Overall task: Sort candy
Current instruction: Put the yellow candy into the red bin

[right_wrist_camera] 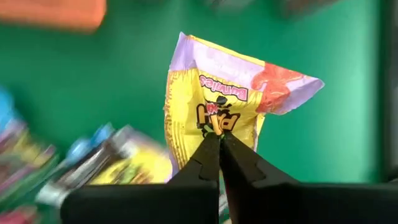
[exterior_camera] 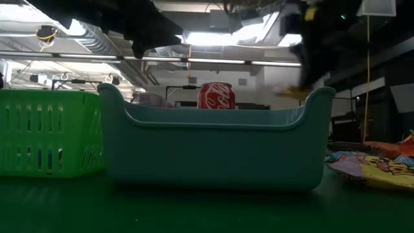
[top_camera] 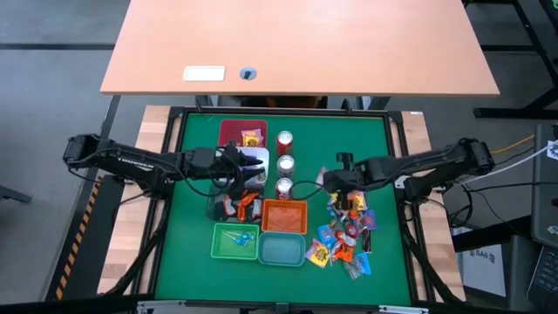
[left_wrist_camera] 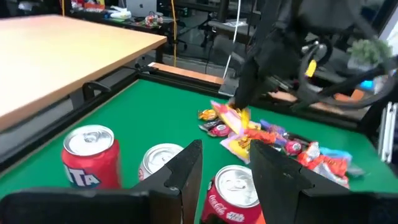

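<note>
The main risk is the pinch itself: the right tool (right_wrist_camera: 219,144) grips a yellow wrapped candy (right_wrist_camera: 217,99) only by the lower edge of its crinkly wrapper, so the sweet could slide out or twist free as the arm carries it, dropping back onto the candy pile (top_camera: 347,234) or onto the green surface (top_camera: 392,262) short of a bin. A swing toward the bins also passes close to the three cans (top_camera: 284,164) standing in a row, and the hanging wrapper or the arm could tip one. A further risk is a wrong drop: the orange bin (top_camera: 284,215), the teal bin (top_camera: 281,250) and the green bin (top_camera: 235,241) stand touching one another, so a loose release could land the candy in a neighbour.

The right tool's fingers are pressed together on the wrapper, with the candy lifted clear above the surface, over the far edge of the pile. The left tool (left_wrist_camera: 227,163) hangs with its fingers spread, holding nothing, poised just left of the cans and beside the maroon bin (top_camera: 241,133), which already carries a yellow sweet
</note>
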Tool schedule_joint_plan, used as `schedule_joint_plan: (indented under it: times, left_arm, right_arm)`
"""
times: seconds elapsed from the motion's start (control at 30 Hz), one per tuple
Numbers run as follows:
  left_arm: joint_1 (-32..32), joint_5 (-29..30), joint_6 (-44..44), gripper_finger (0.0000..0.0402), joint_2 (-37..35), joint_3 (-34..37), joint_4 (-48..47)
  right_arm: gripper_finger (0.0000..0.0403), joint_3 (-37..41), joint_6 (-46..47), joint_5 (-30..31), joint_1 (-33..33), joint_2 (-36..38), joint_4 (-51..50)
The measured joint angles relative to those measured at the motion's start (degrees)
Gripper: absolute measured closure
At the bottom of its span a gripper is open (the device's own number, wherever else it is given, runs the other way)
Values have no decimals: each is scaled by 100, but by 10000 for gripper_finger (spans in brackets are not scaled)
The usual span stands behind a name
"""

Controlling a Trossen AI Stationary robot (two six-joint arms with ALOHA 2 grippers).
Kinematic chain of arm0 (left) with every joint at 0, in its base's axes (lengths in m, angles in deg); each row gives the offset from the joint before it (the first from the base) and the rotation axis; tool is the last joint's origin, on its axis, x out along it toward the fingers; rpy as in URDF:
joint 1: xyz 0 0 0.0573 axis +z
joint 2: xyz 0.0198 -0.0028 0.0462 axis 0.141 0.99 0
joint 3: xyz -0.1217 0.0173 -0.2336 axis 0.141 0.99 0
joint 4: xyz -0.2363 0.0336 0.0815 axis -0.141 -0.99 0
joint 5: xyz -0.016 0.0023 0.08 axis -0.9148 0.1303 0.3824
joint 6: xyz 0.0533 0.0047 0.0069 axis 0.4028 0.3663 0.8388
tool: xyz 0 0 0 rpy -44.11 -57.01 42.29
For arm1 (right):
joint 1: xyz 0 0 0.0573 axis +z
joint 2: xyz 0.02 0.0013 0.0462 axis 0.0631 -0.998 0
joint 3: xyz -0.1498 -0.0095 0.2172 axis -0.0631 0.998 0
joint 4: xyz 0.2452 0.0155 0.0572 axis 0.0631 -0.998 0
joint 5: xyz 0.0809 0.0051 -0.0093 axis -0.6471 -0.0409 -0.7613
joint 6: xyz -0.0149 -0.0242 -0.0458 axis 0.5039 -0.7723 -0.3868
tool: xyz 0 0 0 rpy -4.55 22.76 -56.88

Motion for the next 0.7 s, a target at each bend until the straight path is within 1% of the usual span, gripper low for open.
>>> schedule_joint_plan:
  times: [0.1, 0.2, 0.33, 0.47, 0.57, 0.7]
  left_arm:
    - [2, 2, -408, 278, 0, 0, 95]
    - [2, 2, -780, 278, 0, 0, 185]
    - [2, 2, -1088, 278, 0, 0, 246]
    - [2, 2, -1162, 278, 0, 0, 315]
    - [-5, 0, -1300, 278, 0, 0, 600]
    - [-83, -2, -1305, 278, 2, 0, 969]
  right_arm:
    - [399, -230, -575, 600, 0, 4, 398]
    - [399, -343, -1265, 888, -2, 4, 1087]
    - [398, -349, -2276, 913, 0, 2, 2341]
    - [398, -353, -3035, 903, -2, -39, 3443]
    - [398, -353, -3299, 809, -4, -110, 3963]
    - [398, -353, -3379, 772, -4, -308, 4313]
